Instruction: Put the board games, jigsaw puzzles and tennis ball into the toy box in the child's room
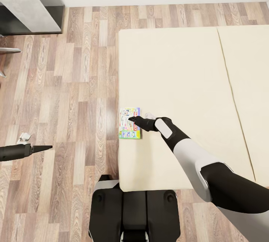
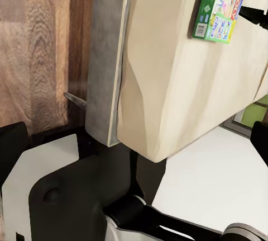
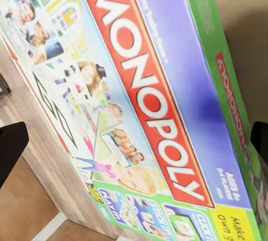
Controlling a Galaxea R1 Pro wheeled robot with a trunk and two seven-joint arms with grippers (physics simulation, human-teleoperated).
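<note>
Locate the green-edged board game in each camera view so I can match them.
Head view: board game at the bed's left edge, under the right gripper.
Left wrist view: upper right, on the mattress.
Right wrist view: close up, MONOPOLY cover.
Shared landmark: beige mattress edge.

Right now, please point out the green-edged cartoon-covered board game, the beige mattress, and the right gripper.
green-edged cartoon-covered board game [image 1: 127, 129], head view, lid's left half.
beige mattress [image 1: 175, 70], head view, bare top.
right gripper [image 1: 131, 118], head view, fingertips over the game.

Beige bed [image 1: 175, 85] on wood floor [image 1: 74, 85]; green-edged board game [image 1: 129, 124] flat at mattress edge, prob. overhanging slightly.
</note>
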